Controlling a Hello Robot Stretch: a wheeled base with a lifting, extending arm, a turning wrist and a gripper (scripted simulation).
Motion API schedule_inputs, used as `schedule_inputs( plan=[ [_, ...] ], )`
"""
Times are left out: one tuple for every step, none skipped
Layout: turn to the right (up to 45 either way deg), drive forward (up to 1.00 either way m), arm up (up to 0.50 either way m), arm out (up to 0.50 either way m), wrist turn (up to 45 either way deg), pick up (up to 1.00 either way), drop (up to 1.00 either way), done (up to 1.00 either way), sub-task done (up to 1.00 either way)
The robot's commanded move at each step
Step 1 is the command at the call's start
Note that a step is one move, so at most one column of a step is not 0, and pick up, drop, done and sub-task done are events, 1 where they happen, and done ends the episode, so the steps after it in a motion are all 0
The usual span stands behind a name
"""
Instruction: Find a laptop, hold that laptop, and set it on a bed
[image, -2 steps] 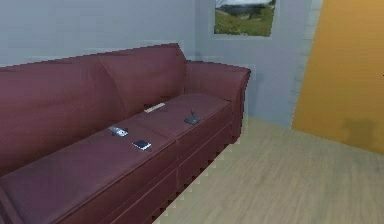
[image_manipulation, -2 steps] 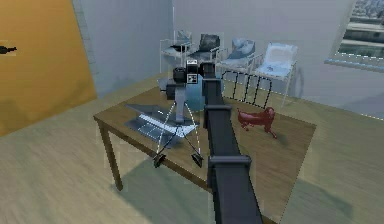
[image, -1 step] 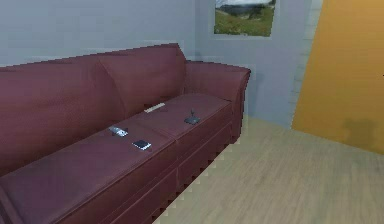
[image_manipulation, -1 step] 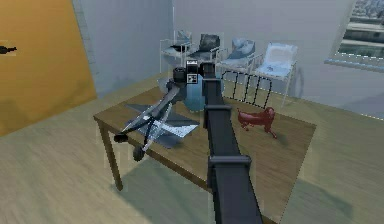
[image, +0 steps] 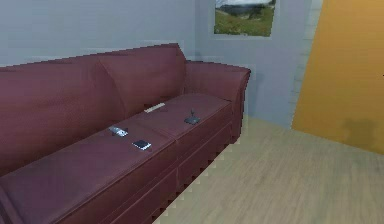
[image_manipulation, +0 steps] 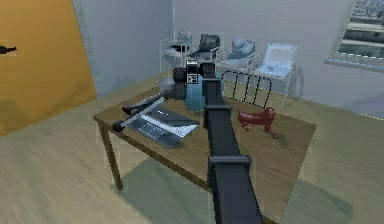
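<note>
Fingers (image_manipulation: 170, 94) of the gripper (image_manipulation: 174, 89) reach out over a wooden table (image_manipulation: 285, 140) in the arm side view, at the far end of the dark square arm (image_manipulation: 225, 150) that rises from the bottom edge. Things lie on the tabletop right at and behind them, so it cannot be told whether they hold anything. The grey laptop (image_manipulation: 165, 126) lies on the table just left of the arm. The gripper's long grey fingers, with dark round tips (image_manipulation: 138, 110), reach at a slant to the left over it. A small red figure (image_manipulation: 257, 120) stands on the table to the right of the arm, apart from the laptop. Beyond the table, white wire chairs (image_manipulation: 278, 62) with cushions line the far wall. A window (image_manipulation: 365, 42) sits at the far right and an orange panel (image_manipulation: 40, 65) at the left. In the forward view, a long maroon sofa (image: 70, 100) runs from the near left toward the far wall, on a pale wooden floor (image: 290, 180). On its seat cushions lie a pale remote-like bar (image: 155, 107) and three small dark things, among them one (image: 142, 145) near the front edge. A framed landscape picture (image: 244, 17) hangs on the far wall, and an orange wall (image: 345, 70) stands at the right.
</note>
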Motion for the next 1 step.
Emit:
schedule_inputs(
  plan=[
    [0.0, 0.0, 0.0, 0.0, 45.0, 0.0, 0.0, 0.0, 0.0]
  ],
)
